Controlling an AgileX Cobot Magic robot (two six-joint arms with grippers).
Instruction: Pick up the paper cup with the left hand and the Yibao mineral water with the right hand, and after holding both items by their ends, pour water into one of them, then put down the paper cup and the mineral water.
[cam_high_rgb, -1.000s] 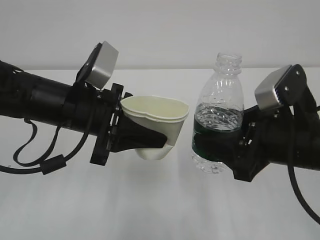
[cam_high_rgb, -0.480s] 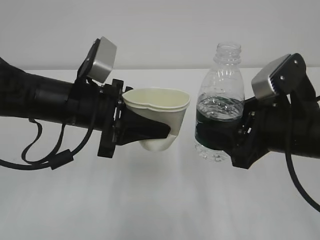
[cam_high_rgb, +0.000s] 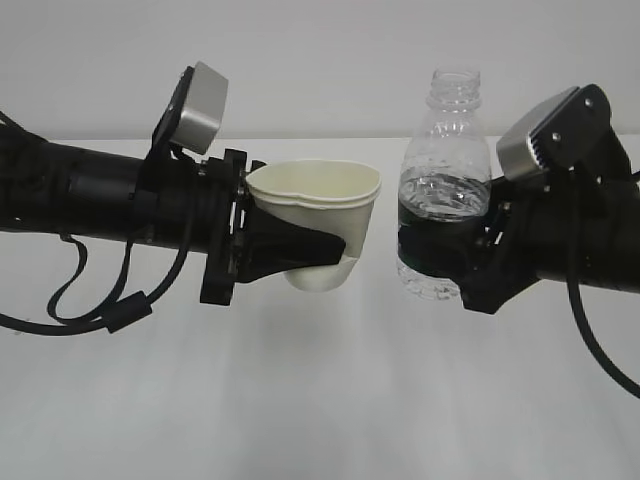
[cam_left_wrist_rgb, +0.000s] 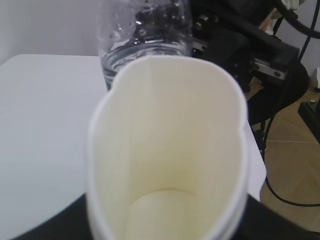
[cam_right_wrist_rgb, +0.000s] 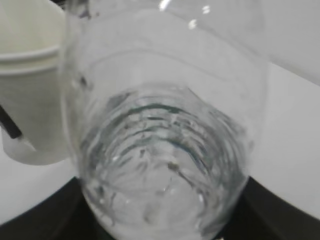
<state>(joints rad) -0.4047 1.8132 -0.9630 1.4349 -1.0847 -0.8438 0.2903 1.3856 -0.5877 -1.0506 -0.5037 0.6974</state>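
My left gripper is shut on the white paper cup and holds it in the air, squeezed oval, mouth up. The cup fills the left wrist view; its cream inside looks dry. My right gripper is shut on the Yibao mineral water, a clear capless bottle with a dark green band, held upright just right of the cup, about half full. The bottle fills the right wrist view, with the cup at its left. Cup and bottle stand close side by side, not touching.
A white table lies below both arms, with a pale wall behind. Black cables hang under the left arm and another under the right arm. In the left wrist view the floor and cables show past the table's edge.
Both grippers have risen a little with their loads. The left arm has pushed the cup slightly right and the bottle has shifted slightly right too; both stay upright.
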